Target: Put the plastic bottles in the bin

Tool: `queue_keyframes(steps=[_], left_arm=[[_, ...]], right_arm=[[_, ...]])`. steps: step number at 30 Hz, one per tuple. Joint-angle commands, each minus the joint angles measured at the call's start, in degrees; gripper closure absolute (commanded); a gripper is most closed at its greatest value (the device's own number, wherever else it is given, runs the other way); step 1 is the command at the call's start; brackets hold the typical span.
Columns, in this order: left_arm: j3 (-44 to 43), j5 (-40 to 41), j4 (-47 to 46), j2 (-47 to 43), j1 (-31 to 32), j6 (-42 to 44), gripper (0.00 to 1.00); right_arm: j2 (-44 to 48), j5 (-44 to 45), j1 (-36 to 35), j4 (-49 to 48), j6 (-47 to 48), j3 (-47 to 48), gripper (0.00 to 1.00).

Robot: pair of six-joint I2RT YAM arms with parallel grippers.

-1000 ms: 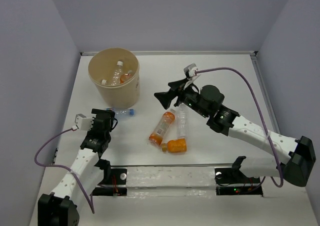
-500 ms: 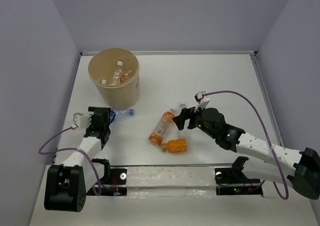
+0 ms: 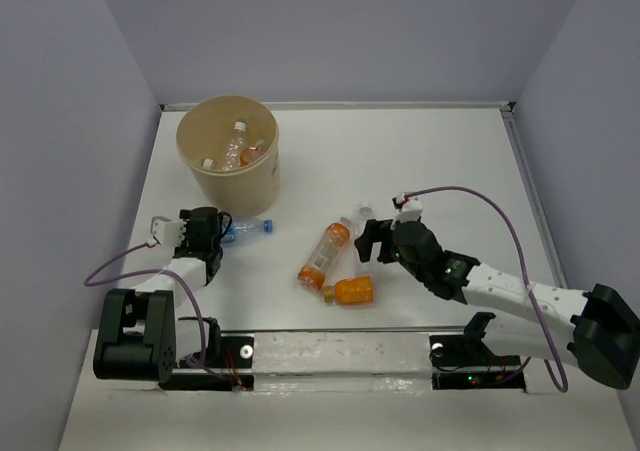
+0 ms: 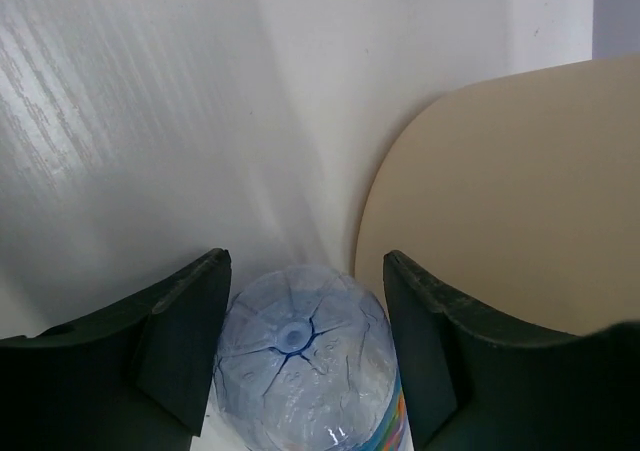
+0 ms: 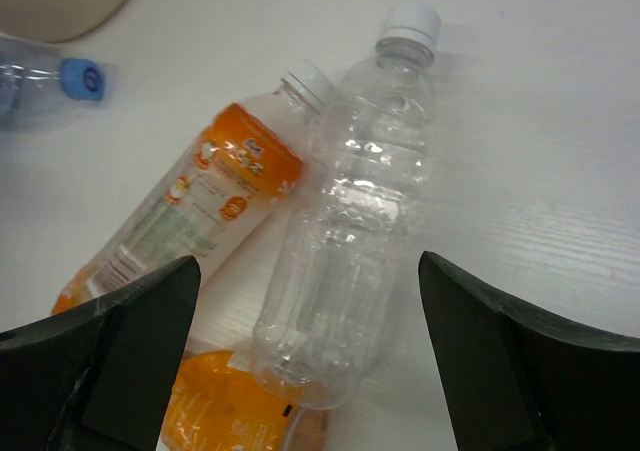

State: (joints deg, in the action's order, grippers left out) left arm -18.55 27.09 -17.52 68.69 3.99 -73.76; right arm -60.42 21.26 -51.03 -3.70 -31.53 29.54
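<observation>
**Spotter:** What has changed?

**Operator:** Both my arms have dropped since a second ago. My left gripper (image 4: 303, 263) has slid in on the blue-capped bottle (image 4: 300, 366). My right gripper (image 5: 308, 261) has swung down from mid-air onto the cluster in the middle of the worktop (image 3: 440, 161).

**Spotter:** Is the left one holding?

**Operator:** Its fingers sit against both flanks of the bottle's base, but it is still closing, not yet clamped on. That bottle lies on its side at the foot of the bin (image 3: 245, 186), which stands towards the far left corner.

**Spotter:** And the right?

**Operator:** Its fingers are wide apart, straddling the clear bottle (image 5: 345, 221) and not touching it as far as I can see. An orange bottle (image 5: 195, 216) lies against one side of it, and a second orange bottle (image 5: 235, 421) lies by its base.

**Spotter:** How will you lift cleanly?

**Operator:** On the left, I complete the grip before raising, because the plastic looks thin and may squash or slip. Then I rise straight, clear the rim, and release over the bottles already inside (image 3: 235, 151). On the right, I lower over the clear bottle's mid-body and close slowly. That way one finger slips between it and the orange bottle rather than dragging both.
</observation>
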Motion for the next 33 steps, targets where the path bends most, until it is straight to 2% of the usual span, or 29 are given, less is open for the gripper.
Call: queue_keyframes(steps=[1, 2, 7, 11, 14, 16, 17, 19, 23, 24, 27, 29, 33], left_arm=[[0.0, 2.88, -4.54, 0.66, -0.56, 1.16, 0.32], [0.09, 2.88, -4.89, 1.18, -0.65, 1.68, 0.39], [0.96, 2.88, -5.33, 0.05, -0.74, 4.57, 0.58], [3.25, 2.62, -5.25, -5.13, -0.74, 7.57, 0.64], [5.01, -0.18, -4.02, -12.32, -0.74, 10.11, 0.69], [4.58, -2.12, -0.09, -15.58, -0.74, 11.96, 0.7], [4.14, -5.52, 1.51, -19.25, -0.65, 15.01, 0.71], [3.17, -8.88, 4.67, -23.23, -0.65, 18.81, 0.75], [1.68, -14.25, 11.88, -36.23, -0.56, 23.39, 0.78], [-0.24, -14.61, 15.2, -40.95, -0.47, 25.05, 0.78], [-4.9, -15.67, 19.26, -46.97, -0.47, 27.6, 0.78], [-11.66, -14.53, 20.68, -46.81, -0.47, 30.86, 0.78], [-25.11, -11.73, 19.72, -39.1, -0.47, 35.43, 0.78]], right_arm=[[-3.64, 7.04, 0.58, 3.62, -4.42, 3.85, 0.02], [-6.0, 7.04, 1.27, 4.05, -4.59, 4.55, 0.0], [-15.5, 5.64, 2.95, 5.64, -4.33, 10.7, 0.0], [-20.78, 4.85, 4.09, 5.55, -4.51, 13.34, 0.0], [-23.16, 5.2, 4.79, 5.55, -4.51, 14.23, 0.03], [-23.77, 5.2, 5.59, 5.46, -4.51, 14.32, 0.09], [-24.04, 5.29, 6.37, 5.55, -4.51, 14.32, 0.11], [-23.87, 5.37, 7.69, 5.38, -4.51, 14.14, 0.16], [-24.3, 4.85, 8.92, 4.67, -4.24, 14.05, 0.27], [-24.56, 4.67, 8.93, 4.41, -4.07, 14.14, 0.32], [-25.97, 4.41, 10.15, 4.32, -3.63, 14.41, 0.4], [-26.24, 4.06, 10.85, 4.41, -3.63, 13.97, 0.48], [-23.87, 5.54, 11.39, 4.41, -3.45, 12.57, 0.55]])
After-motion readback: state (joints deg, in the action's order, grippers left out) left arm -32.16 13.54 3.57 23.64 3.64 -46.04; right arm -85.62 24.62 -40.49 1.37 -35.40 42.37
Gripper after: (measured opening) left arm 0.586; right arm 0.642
